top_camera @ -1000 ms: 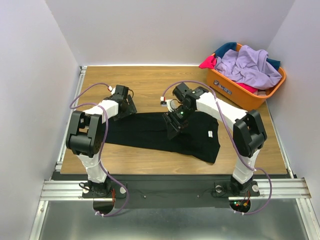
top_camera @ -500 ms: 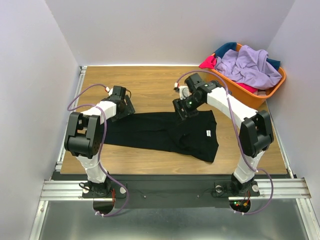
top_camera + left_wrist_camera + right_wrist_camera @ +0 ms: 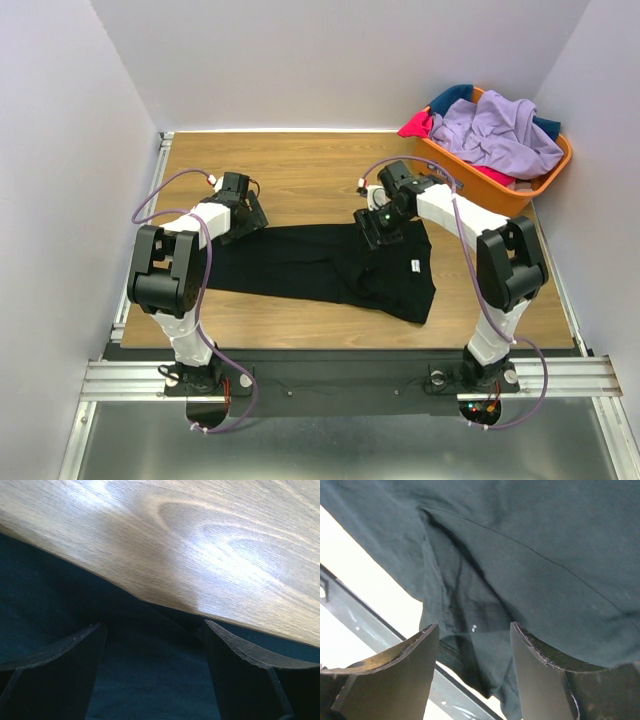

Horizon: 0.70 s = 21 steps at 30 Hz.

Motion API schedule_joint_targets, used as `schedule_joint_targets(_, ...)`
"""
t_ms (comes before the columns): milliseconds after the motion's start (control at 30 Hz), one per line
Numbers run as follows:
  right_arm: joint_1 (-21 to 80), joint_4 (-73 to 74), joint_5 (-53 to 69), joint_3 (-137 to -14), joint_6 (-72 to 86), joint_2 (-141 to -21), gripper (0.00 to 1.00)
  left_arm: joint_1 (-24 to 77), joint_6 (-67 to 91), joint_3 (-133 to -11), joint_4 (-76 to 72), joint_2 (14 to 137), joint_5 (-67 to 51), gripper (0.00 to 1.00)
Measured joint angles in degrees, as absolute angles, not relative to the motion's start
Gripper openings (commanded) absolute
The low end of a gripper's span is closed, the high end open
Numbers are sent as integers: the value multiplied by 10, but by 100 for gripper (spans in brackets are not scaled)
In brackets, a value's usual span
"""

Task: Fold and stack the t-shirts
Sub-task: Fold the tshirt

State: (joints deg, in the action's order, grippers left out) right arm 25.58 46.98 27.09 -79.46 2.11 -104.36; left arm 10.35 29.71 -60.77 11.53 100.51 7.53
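Note:
A black t-shirt (image 3: pixel 300 262) lies spread lengthwise across the wooden table, with a white label (image 3: pixel 413 265) on its right part. My left gripper (image 3: pixel 246 222) sits low at the shirt's far left edge. In the left wrist view its jaws (image 3: pixel 154 625) stand open over black cloth (image 3: pixel 150 675). My right gripper (image 3: pixel 375 230) is at the shirt's far edge right of centre. It (image 3: pixel 474 626) is open over wrinkled black cloth (image 3: pixel 530 540). Lavender (image 3: pixel 500 130), pink-red (image 3: pixel 415 125) and teal (image 3: pixel 450 97) shirts are piled in the basket.
The orange plastic basket (image 3: pixel 470 185) stands at the table's back right corner. Bare wood (image 3: pixel 300 170) lies behind the shirt and a strip (image 3: pixel 300 325) lies in front of it. White walls close in the left, back and right.
My right gripper has moved from the middle of the shirt back and to the right, to its far edge. The shirt's right part has shifted slightly. The left arm has barely moved.

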Motion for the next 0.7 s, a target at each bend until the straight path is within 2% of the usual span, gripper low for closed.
schedule_joint_targets(333, 261, 445, 357, -794, 15, -1093, 63, 102, 297, -608, 115, 1005, 75, 90)
schedule_joint_targets(433, 270, 444, 373, -792, 8, -1103, 59, 101, 297, -608, 115, 1005, 74, 90)
schedule_joint_targets(467, 276, 445, 378, -788, 6, -1104, 56, 100, 297, -608, 115, 1005, 73, 90)
schedule_joint_targets(500, 281, 446, 380, -786, 4, -1105, 44, 100, 297, -608, 115, 1005, 73, 89)
schedule_joint_targets(533, 287, 445, 383, -784, 2, -1106, 38, 100, 296, -608, 115, 1005, 73, 89)
schedule_joint_targets(567, 295, 445, 384, -783, 1, -1107, 25, 100, 296, -608, 115, 1005, 73, 89)
schedule_joint_targets(700, 317, 452, 386, -782, -3, -1111, 6, 100, 296, -608, 115, 1005, 73, 89)
